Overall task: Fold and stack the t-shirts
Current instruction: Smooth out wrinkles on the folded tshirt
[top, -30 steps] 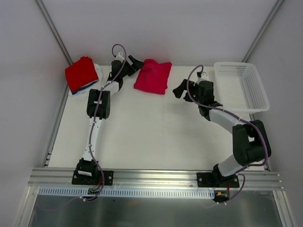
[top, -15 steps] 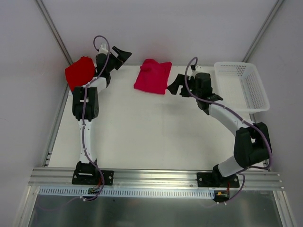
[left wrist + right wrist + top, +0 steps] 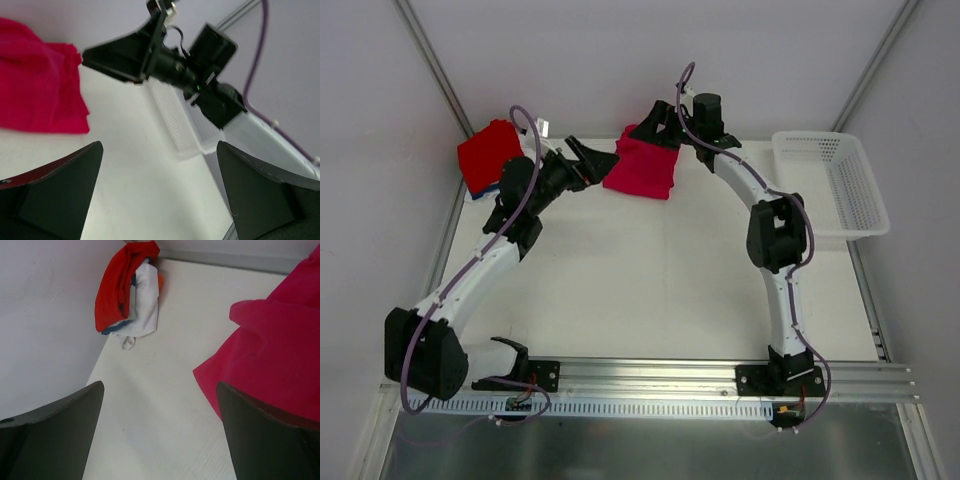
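A folded crimson-pink t-shirt lies at the back middle of the table. A stack of folded shirts, bright red on top, sits in the back left corner; the right wrist view shows its red, white and blue layers. My left gripper is open and empty at the crimson shirt's left edge; that shirt shows at the left of its wrist view. My right gripper is open and empty over the shirt's far edge; the shirt lies beside its right finger.
A white mesh basket stands at the back right; it also shows in the left wrist view. Grey walls close off the back and sides. The table's front half is bare white surface.
My left gripper rose at the crimson shirt's left edge. My right gripper moved left and back, from beside the shirt's right edge to its far edge.
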Controlling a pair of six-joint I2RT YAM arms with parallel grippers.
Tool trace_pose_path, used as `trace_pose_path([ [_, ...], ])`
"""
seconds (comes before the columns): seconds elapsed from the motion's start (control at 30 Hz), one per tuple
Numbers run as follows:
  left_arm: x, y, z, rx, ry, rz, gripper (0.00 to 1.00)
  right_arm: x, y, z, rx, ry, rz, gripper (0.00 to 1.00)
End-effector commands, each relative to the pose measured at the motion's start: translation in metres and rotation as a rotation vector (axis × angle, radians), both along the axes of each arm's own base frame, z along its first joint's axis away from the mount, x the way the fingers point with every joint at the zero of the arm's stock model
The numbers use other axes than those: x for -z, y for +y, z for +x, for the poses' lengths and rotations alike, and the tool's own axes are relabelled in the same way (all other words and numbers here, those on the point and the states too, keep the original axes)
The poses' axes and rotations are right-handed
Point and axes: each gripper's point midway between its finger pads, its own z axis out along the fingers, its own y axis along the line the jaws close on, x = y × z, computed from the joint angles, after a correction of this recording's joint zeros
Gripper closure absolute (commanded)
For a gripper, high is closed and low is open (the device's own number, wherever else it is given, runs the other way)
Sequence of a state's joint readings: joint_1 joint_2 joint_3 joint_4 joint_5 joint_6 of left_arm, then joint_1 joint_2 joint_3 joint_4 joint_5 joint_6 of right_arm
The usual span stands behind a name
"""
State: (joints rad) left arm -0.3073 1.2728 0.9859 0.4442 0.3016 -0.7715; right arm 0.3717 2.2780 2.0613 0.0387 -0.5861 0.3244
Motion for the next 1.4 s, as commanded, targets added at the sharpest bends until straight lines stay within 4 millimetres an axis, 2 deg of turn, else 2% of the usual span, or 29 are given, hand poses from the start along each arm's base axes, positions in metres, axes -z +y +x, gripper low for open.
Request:
trace_pose_path([
  [0.0,0.039,0.020,-0.039,-0.047,0.085,0.178,0.01,0.010,0.024,0.003,-0.116,0.086,0.107,0.01],
  [0.03,0.038,0.022,-0.049,-0.045,0.078,0.180,0.01,-0.006,0.028,0.008,-0.124,0.069,0.147,0.01],
  [0.07,0.042,0.027,-0.066,-0.040,0.073,0.185,0.01,0.011,0.032,0.017,-0.121,0.078,0.158,0.01],
  [0.1,0.047,0.030,-0.074,-0.041,0.074,0.191,0.01,0.011,0.035,0.021,-0.124,0.073,0.176,0.01],
  [0.13,0.055,0.035,-0.087,-0.041,0.070,0.193,0.01,0.003,0.038,0.025,-0.126,0.040,0.204,0.01],
  [0.17,0.059,0.038,-0.095,-0.040,0.069,0.194,0.01,0.010,0.039,0.029,-0.122,0.041,0.206,0.00],
  [0.27,0.081,0.045,-0.115,-0.038,0.093,0.201,0.01,0.032,0.040,0.040,-0.093,0.027,0.199,0.00],
  [0.37,0.097,0.046,-0.127,-0.027,0.110,0.200,0.01,0.038,0.040,0.049,-0.067,0.001,0.212,0.00],
  [0.5,0.112,0.044,-0.133,0.005,0.127,0.213,0.01,0.053,0.041,0.063,-0.007,-0.017,0.245,0.01],
  [0.53,0.118,0.044,-0.134,0.007,0.135,0.222,0.01,0.051,0.040,0.070,0.027,-0.050,0.259,0.01],
  [0.67,0.127,0.045,-0.133,0.006,0.139,0.251,0.01,0.069,0.041,0.091,0.151,-0.090,0.271,0.01],
  [0.7,0.129,0.046,-0.132,0.004,0.141,0.255,0.01,0.085,0.036,0.102,0.218,-0.085,0.263,0.01],
  [0.77,0.130,0.045,-0.133,0.010,0.142,0.258,0.01,0.094,0.031,0.113,0.283,-0.092,0.264,0.00],
  [0.83,0.133,0.045,-0.133,0.013,0.151,0.261,0.01,0.118,0.021,0.126,0.377,-0.072,0.261,0.01],
  [0.9,0.134,0.044,-0.133,0.018,0.153,0.261,0.01,0.129,0.009,0.137,0.460,-0.069,0.267,0.00],
  [1.0,0.139,0.044,-0.134,0.020,0.162,0.266,0.01,0.133,-0.007,0.149,0.556,-0.051,0.338,0.01],
  [1.17,0.153,0.043,-0.135,0.031,0.195,0.283,0.01,0.147,-0.036,0.165,0.712,-0.028,0.342,0.01],
  [1.27,0.162,0.044,-0.135,0.023,0.218,0.295,0.01,0.137,-0.041,0.170,0.722,-0.081,0.323,0.01],
  [1.37,0.167,0.042,-0.136,0.030,0.227,0.302,0.01,0.116,-0.045,0.172,0.701,-0.140,0.309,0.01],
])
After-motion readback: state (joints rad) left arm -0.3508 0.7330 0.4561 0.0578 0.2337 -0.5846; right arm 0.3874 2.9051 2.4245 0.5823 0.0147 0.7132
